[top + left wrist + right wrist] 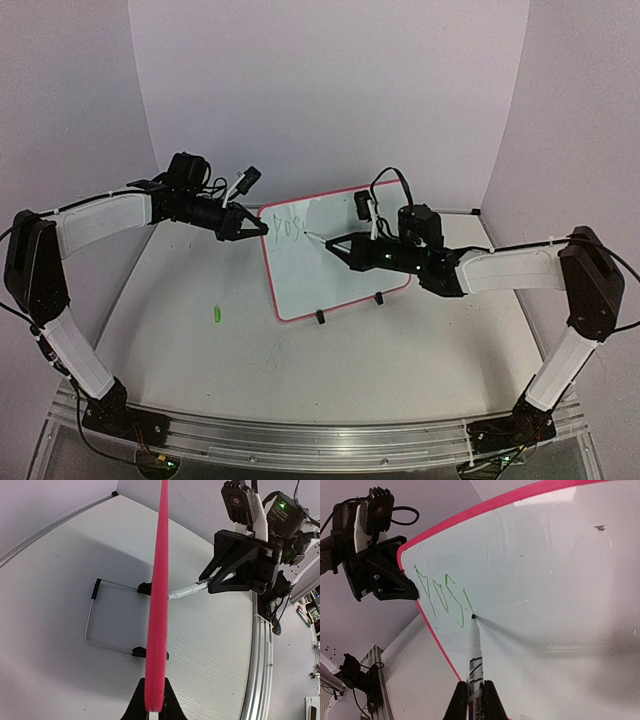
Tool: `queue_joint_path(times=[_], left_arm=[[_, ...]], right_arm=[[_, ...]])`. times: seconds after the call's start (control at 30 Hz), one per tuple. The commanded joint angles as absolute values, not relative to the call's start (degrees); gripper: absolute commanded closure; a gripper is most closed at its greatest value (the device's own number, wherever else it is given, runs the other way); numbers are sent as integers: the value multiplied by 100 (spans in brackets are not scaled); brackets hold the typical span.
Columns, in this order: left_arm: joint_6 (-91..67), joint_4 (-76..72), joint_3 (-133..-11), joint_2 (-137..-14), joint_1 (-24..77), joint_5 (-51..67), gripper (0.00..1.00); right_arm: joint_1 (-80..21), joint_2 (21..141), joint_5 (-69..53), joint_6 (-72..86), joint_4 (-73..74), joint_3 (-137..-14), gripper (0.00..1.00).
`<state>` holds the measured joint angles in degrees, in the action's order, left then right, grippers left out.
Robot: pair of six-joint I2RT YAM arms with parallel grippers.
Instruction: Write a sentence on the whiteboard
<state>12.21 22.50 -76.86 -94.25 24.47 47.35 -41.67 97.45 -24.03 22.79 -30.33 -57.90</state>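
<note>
The whiteboard (330,265) stands tilted on two black clip feet, white with a red-pink rim. The sentence (290,226) is partial: thin green letters "POSI" at the board's top left, also in the right wrist view (442,597). My left gripper (262,228) is shut on the board's left rim, seen edge-on in the left wrist view (159,605). My right gripper (335,243) is shut on a white marker (475,650), its tip touching the whiteboard (545,580) just below the last stroke. The marker also shows in the left wrist view (187,590).
A small green marker cap (214,313) lies on the table (200,350) left of the board. A wire stand (95,617) props the board from behind. Purple walls close in the back and sides. A metal rail (300,435) runs along the near edge.
</note>
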Motion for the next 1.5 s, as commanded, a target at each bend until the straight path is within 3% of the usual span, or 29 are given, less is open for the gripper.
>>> queue_joint_path(times=[0.0, 1.47], left_arm=[[1402, 2514, -7821, -9440, 2557, 4617, 100], [1415, 2546, -7843, -9501, 2567, 4603, 100]], right_arm=[[-4143, 9380, -2544, 2284, -3035, -5695, 100], [-4142, 9767, -2180, 1959, -2799, -6452, 100]])
